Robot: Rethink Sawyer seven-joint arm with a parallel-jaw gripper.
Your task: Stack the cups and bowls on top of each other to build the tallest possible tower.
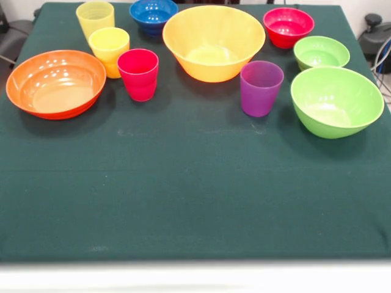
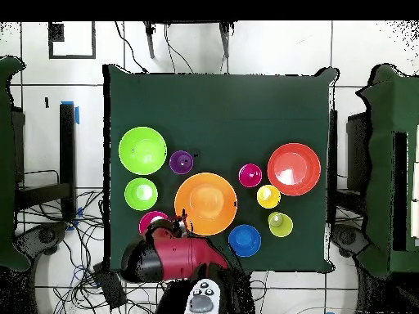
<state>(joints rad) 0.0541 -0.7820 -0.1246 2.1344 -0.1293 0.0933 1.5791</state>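
All cups and bowls stand apart and upright on the green cloth; nothing is stacked. The large yellow-orange bowl (image 1: 212, 41) (image 2: 205, 204) is at the back middle. The purple cup (image 1: 261, 87) (image 2: 182, 162) is in front of it. The small green bowl (image 1: 321, 52) (image 2: 141, 194) and large green bowl (image 1: 336, 101) stand at the right. The red-pink cup (image 1: 138, 73) (image 2: 250, 175), yellow-orange cup (image 1: 109, 50) and pale yellow cup (image 1: 95, 18) are at the left. My gripper (image 2: 170, 226) is drawn back near the base, over the small red-pink bowl (image 1: 288, 26).
The wide orange-red bowl (image 1: 55, 82) sits at the left edge and the small blue bowl (image 1: 153, 14) at the back. The red arm (image 2: 176, 257) lies along the table's base side. The bare cloth (image 1: 195, 195) fills the front half.
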